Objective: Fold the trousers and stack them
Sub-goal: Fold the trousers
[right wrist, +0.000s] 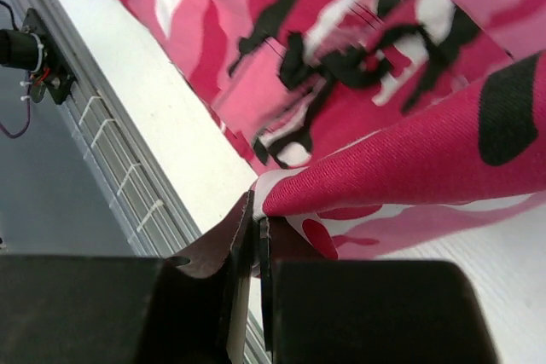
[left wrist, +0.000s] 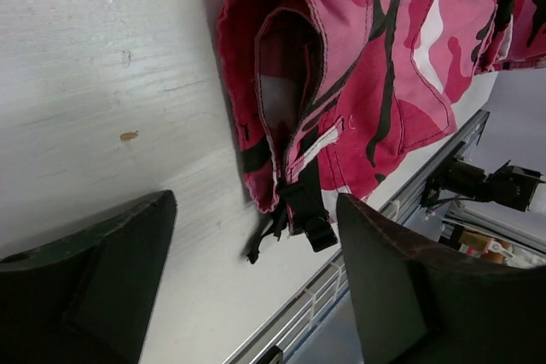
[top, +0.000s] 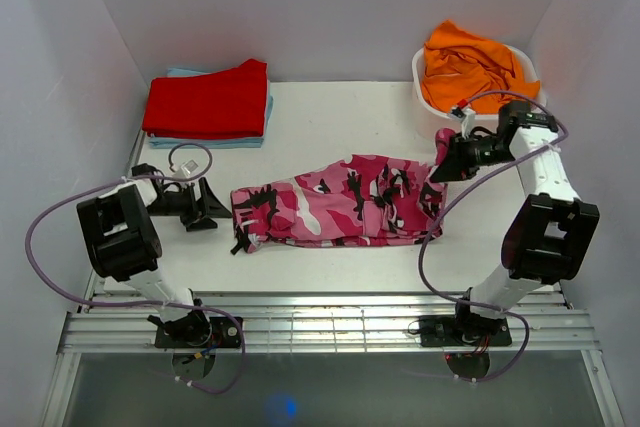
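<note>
The pink, magenta, white and black camouflage trousers [top: 340,202] lie crumpled lengthwise across the middle of the table. Their waistband end with a black buckle strap [left wrist: 299,206] faces my left gripper [top: 203,209], which is open and empty just left of it, low on the table. My right gripper [top: 442,162] is shut on the trousers' right end and lifts that edge off the table. In the right wrist view the fabric [right wrist: 409,159] is pinched between the closed fingers [right wrist: 226,249].
A folded red garment [top: 210,99] lies on a light blue one at the back left. A white basket [top: 428,87] with an orange garment [top: 470,62] stands at the back right. A metal rail [top: 320,327] runs along the near edge.
</note>
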